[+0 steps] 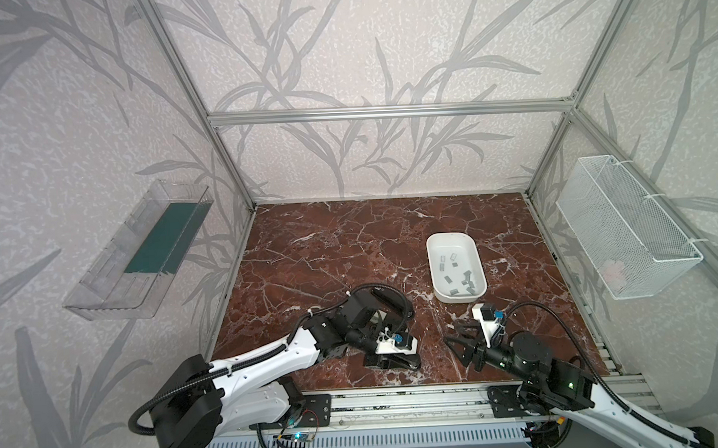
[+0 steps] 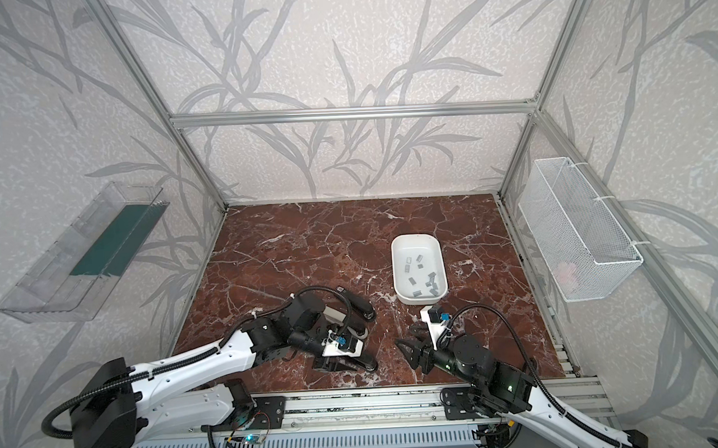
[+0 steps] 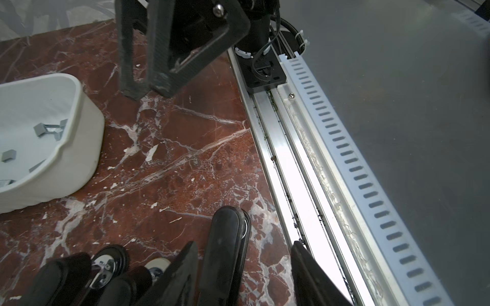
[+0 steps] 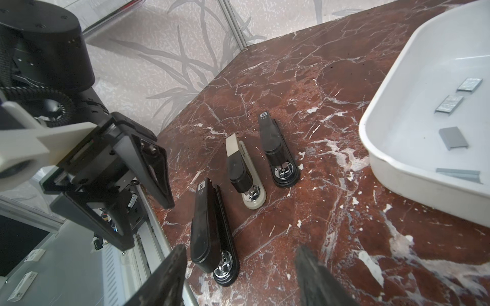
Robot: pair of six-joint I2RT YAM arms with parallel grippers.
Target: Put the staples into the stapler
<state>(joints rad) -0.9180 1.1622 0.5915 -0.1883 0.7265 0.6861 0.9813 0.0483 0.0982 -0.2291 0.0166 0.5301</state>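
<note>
Apparently at the securing step, the released left pincer [image 3: 244, 243] hovers above the front black stapler [image 4: 205, 225] on the tabletop [image 4: 318, 198], the right pincer [image 4: 240, 249] gapes empty, staples [image 4: 449, 103] lie in the tray [image 4: 419, 190]; clamping should follow.

Grey staples [image 1: 449, 278] are lying in a white tray [image 1: 430, 247] on white-veined reddish marble [image 1: 329, 251]; something pinkish [image 1: 613, 272], perhaps, in the white basket [image 1: 623, 205].
</note>
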